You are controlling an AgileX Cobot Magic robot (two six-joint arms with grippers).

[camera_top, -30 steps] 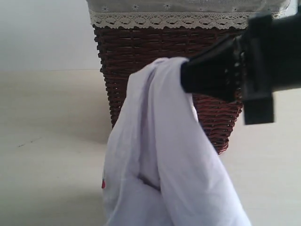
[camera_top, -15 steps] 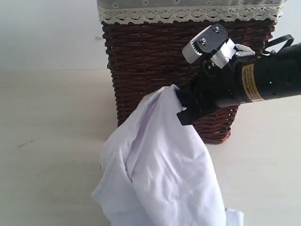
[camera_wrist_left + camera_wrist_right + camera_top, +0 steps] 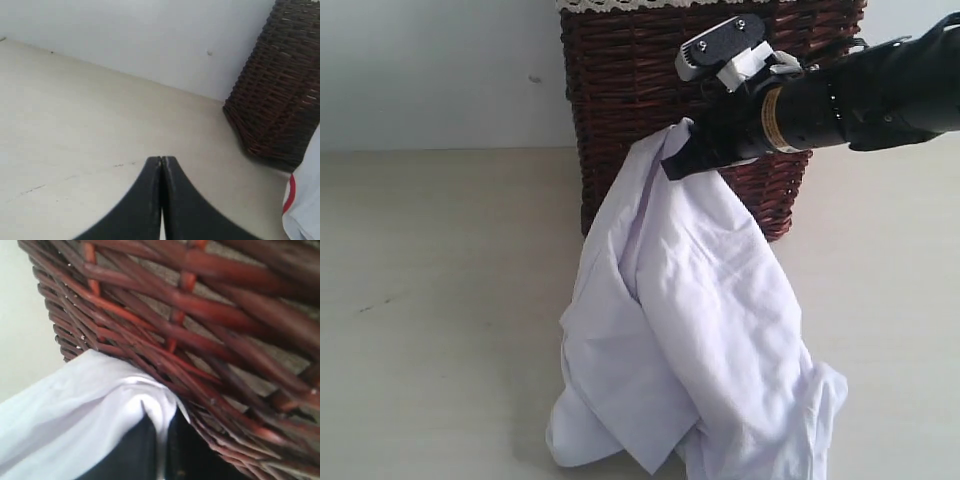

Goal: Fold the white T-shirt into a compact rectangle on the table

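The white T-shirt [image 3: 690, 320] hangs bunched from my right gripper [image 3: 678, 160], which is shut on a fold of it just in front of the wicker basket. Its lower folds trail onto the table [image 3: 440, 300]. In the right wrist view the cloth [image 3: 75, 410] is pinched between the dark fingers [image 3: 172, 450], close against the basket weave. My left gripper [image 3: 162, 162] is shut with nothing in it, low over the bare table [image 3: 75, 130]. A corner of the T-shirt with a red mark [image 3: 302, 205] shows at the edge of the left wrist view.
A dark brown wicker basket [image 3: 640, 90] with a lace-trimmed lining [image 3: 590, 5] stands at the back, right behind the held cloth; the left wrist view shows it too, as the basket [image 3: 280, 95]. A pale wall [image 3: 430, 70] rises behind the table.
My right gripper has moved left and down with the T-shirt. The basket appears shifted right and higher in view.
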